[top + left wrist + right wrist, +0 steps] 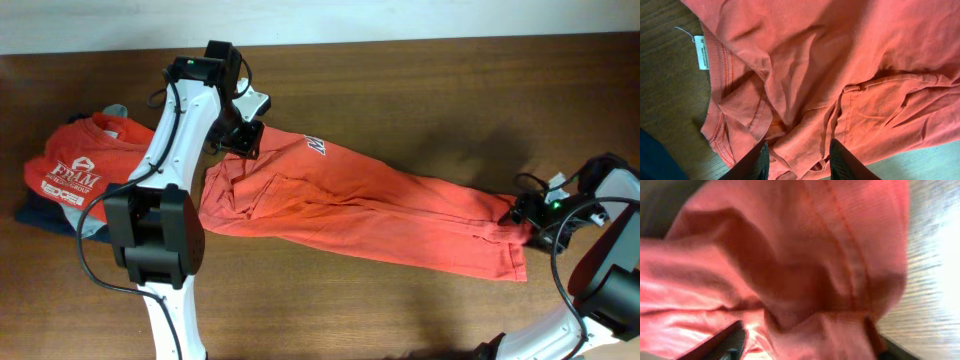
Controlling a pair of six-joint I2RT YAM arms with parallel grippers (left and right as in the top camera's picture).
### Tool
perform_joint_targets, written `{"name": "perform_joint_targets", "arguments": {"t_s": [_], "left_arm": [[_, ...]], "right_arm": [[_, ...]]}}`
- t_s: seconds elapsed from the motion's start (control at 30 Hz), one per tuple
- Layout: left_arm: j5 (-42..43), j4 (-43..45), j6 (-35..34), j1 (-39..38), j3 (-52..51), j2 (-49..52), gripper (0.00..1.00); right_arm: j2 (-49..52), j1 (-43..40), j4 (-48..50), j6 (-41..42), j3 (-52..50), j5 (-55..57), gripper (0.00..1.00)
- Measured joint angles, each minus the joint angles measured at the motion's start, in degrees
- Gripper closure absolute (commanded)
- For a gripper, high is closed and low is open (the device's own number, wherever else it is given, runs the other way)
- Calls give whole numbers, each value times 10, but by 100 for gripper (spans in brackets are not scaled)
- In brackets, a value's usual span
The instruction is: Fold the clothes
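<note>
Wood-brown tabletop point(420, 80) carries a large coral-red short-sleeved T-shirt point(380, 205), stretched in a rumpled band from one gripper to the other. Beside the left gripper point(240, 137) sits a heap: a red tee with white "FRAM" print point(80, 165) over grey and navy garments point(40, 212). The left gripper's dark fingers point(760, 162) hover over a bunched fold just below the ribbed collar. The right gripper point(527, 211) straddles the hem with cloth between its fingers point(727, 341); they do not pinch it yet.

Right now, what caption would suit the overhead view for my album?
Coral-red T-shirt stretched along a wooden table between the left hand and right hand, other clothes piled nearby.
</note>
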Motion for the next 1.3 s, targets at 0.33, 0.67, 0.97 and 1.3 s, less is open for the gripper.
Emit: {"name": "perform_joint_targets", "arguments": {"t_s": [0.33,0.67,0.97,1.3], "left_arm": [[0,-8,0,0,0,0,60],[-11,-37,0,1,30,0,61],[-16,-75,0,20,183,0,60],[-16,-79,0,21,219,0,60]], "right_arm": [[-12,-3,26,-1,-40,-32,83],[-5,-18,-42,11,27,-9,96],[-5,-61,-126,11,220,14,96],[-5,61,-208,9,254,23,96]]}}
